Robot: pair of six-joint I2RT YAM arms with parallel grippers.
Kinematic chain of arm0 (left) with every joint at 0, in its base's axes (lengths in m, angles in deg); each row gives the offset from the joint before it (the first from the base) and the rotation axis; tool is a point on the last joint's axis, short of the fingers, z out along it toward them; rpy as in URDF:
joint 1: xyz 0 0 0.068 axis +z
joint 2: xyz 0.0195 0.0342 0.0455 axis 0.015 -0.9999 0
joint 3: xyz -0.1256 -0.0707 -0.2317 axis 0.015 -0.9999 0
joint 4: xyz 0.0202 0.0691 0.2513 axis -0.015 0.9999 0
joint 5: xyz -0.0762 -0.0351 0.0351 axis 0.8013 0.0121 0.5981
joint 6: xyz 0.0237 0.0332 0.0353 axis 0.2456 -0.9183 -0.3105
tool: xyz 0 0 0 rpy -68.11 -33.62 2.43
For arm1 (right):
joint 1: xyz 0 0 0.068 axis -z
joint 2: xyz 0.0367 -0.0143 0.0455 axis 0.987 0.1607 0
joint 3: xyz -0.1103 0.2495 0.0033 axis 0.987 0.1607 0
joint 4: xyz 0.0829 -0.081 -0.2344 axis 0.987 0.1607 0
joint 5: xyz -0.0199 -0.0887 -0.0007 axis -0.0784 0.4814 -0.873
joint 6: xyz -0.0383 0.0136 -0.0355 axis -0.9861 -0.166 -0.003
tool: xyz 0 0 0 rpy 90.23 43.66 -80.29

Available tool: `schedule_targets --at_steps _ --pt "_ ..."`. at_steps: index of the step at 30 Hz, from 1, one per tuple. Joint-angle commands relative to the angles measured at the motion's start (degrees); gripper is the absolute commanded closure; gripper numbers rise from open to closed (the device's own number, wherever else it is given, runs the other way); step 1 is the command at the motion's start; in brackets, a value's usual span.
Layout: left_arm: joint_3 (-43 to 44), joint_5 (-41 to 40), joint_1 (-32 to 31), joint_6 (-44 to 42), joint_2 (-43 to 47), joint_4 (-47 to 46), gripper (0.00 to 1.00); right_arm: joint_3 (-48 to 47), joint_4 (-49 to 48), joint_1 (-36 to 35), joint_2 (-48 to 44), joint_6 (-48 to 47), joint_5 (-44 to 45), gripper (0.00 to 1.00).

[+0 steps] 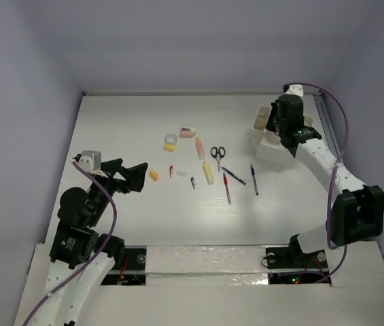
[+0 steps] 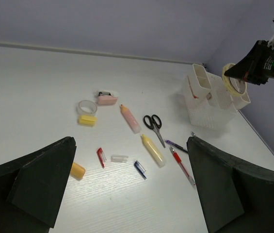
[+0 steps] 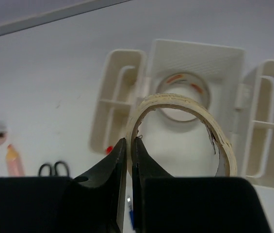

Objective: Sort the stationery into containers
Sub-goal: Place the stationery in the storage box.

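Beige tape roll (image 3: 185, 99) between clamped right fingers (image 3: 110, 170) over organizer (image 3: 195, 48), second roll (image 3: 195, 83) inside only in wrist view

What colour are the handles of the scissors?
Black handles on the scissors; left wrist view shows them best.

I see a white table (image 1: 130, 122) boxed in by pale lilac walls (image 1: 178, 41), with a glossy white strip (image 1: 205, 258) along its near edge.

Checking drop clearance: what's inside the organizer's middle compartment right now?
A flat tape roll lies at the bottom. The held tape roll, pinched in the right gripper, covers the near part of the organizer's floor there.
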Motion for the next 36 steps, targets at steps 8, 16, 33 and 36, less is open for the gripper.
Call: schedule_targets --at_steps 8,16,33,36 --pt "-0.6 0.8 0.3 -0.6 1.0 -3.5 0.01 -3.6 -3.9 7.8 6.1 3.4 -1.6 1.00" --pt "-0.6 0.9 0.3 -0.6 0.9 -3.4 0.01 -3.2 -3.7 7.8 3.7 3.8 -1.6 0.38" --pt "-0.7 1.4 0.8 -0.6 -1.6 -3.5 0.01 -15.8 -5.7 -14.7 17.6 5.2 -15.5 0.53" --pt "-0.7 1.5 1.3 -0.7 -2.5 -3.5 0.01 -23.2 -4.0 -19.2 24.9 5.9 -15.2 0.62"
